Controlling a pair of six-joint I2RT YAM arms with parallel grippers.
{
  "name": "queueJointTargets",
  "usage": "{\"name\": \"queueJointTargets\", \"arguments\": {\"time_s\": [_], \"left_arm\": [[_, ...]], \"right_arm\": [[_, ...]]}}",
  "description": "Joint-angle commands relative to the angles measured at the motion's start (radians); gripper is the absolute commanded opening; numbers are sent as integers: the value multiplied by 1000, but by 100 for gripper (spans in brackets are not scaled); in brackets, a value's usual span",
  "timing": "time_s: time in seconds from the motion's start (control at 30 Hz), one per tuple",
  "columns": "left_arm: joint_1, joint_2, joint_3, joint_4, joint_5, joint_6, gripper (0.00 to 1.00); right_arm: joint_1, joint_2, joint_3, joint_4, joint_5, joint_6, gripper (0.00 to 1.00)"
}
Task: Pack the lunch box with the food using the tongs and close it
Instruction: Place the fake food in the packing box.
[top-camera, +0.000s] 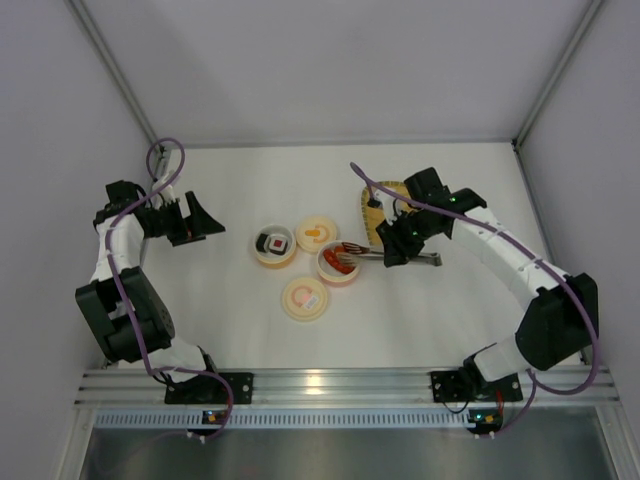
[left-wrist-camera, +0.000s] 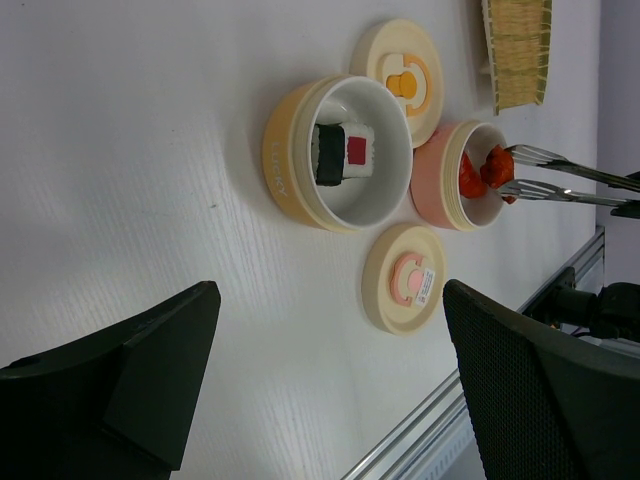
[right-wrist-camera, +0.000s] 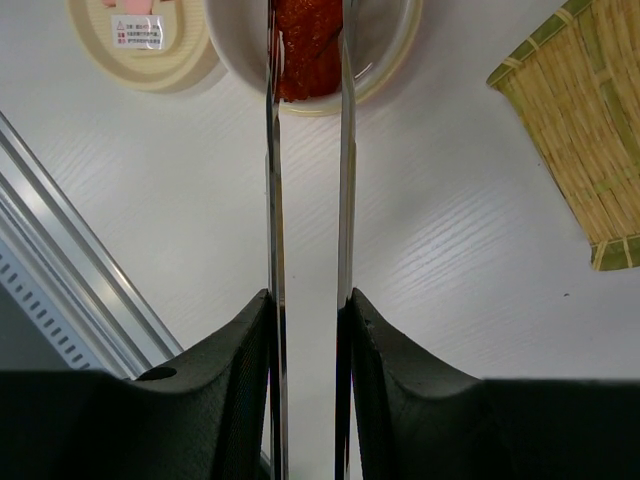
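The lunch box lies open as two round bowls. The yellow bowl (top-camera: 275, 247) (left-wrist-camera: 285, 155) holds the black-and-white sushi roll (left-wrist-camera: 345, 153). The pink bowl (top-camera: 326, 270) (left-wrist-camera: 432, 185) (right-wrist-camera: 400, 55) holds red food (top-camera: 340, 263) (left-wrist-camera: 470, 178). My right gripper (top-camera: 397, 246) (right-wrist-camera: 310, 310) is shut on the silver tongs (top-camera: 372, 253) (left-wrist-camera: 570, 180) (right-wrist-camera: 274, 200). The tongs' tips pinch a red piece (right-wrist-camera: 308, 45) (left-wrist-camera: 498, 163) in the pink bowl. My left gripper (top-camera: 195, 220) (left-wrist-camera: 330, 320) hangs open to the left of the bowls, holding nothing.
Two cream lids lie flat by the bowls, one with an orange knob (top-camera: 317, 233) (left-wrist-camera: 405, 75) and one with a pink knob (top-camera: 305, 298) (left-wrist-camera: 405, 277) (right-wrist-camera: 140, 40). A woven yellow tray (top-camera: 380, 205) (left-wrist-camera: 517, 50) (right-wrist-camera: 580, 130) sits behind the right gripper. The aluminium rail (top-camera: 320, 385) runs along the near edge.
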Motion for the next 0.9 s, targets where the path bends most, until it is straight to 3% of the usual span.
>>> {"name": "queueJointTargets", "arguments": {"time_s": [0.0, 0.2, 0.3, 0.33, 0.53, 0.7, 0.87], "left_arm": [[7, -17, 8, 27, 32, 16, 98], [7, -15, 11, 28, 32, 16, 98], [7, -13, 11, 27, 30, 16, 98], [7, -13, 11, 27, 30, 16, 98], [7, -12, 14, 27, 33, 14, 98], [7, -13, 17, 24, 29, 16, 98], [7, -17, 25, 21, 35, 11, 98]], "right_arm": [[14, 8, 18, 62, -6, -7, 19], [14, 14, 22, 85, 19, 5, 25], [14, 16, 27, 88, 16, 11, 33], [14, 16, 28, 88, 16, 10, 40], [13, 26, 50, 89, 11, 13, 49], [13, 26, 62, 85, 7, 11, 49], [13, 2, 85, 71, -13, 16, 41]]}}
